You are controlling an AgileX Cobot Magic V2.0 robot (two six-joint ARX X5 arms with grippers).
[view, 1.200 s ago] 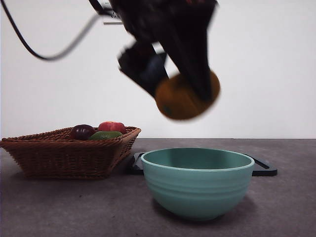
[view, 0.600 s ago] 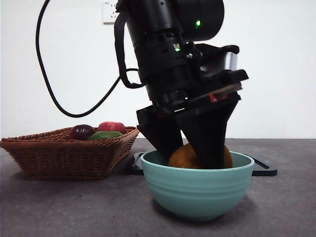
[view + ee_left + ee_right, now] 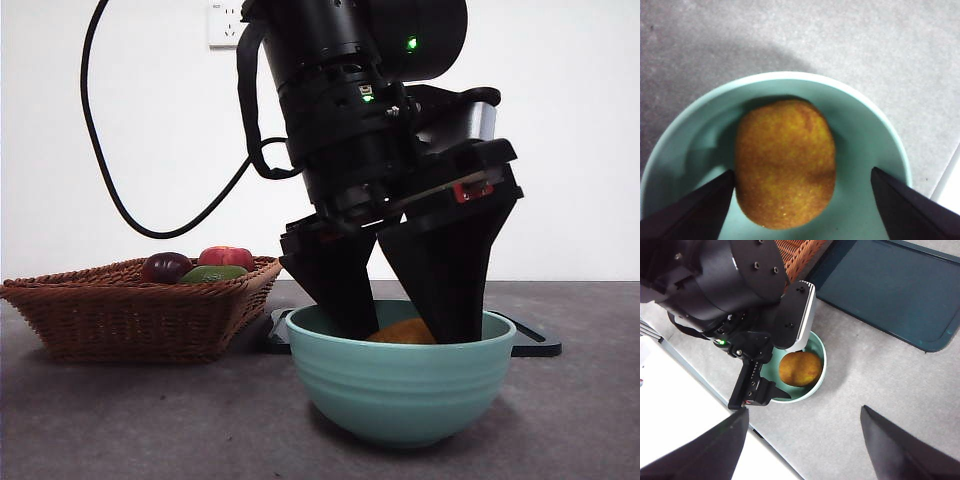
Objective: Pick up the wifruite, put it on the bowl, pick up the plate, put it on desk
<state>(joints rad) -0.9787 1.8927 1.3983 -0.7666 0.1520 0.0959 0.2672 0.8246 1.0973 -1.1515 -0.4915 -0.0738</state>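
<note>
One orange-brown, rough-skinned oval fruit lies in the bottom of one round, deep teal-green glazed bowl with faint ridges around its outside and a pale rim. In the left wrist view the fruit's long axis runs between the two black jaws' tips rather than across them, away from the camera toward the bowl's far wall. It rests on its side, with only its top showing above the rim in the front view.

The left gripper reaches down into the bowl, its two jaws spread wide on either side of the fruit. One jaw tip is just beside the fruit's flank; whether it touches cannot be told. The other stands clearly apart from it. In the front view both jaws dip below the rim.

The right gripper hangs high above, well apart from the bowl, its two jaws spread and holding nothing.

The bowl stands on the wide dark grey matte worktop. Behind it lies one flat dark teal rectangular tray with a raised edge. Beside the bowl and near the tray's end sits one brown wicker basket holding three fruits: a dark purple one, a red one and a green one.
</note>
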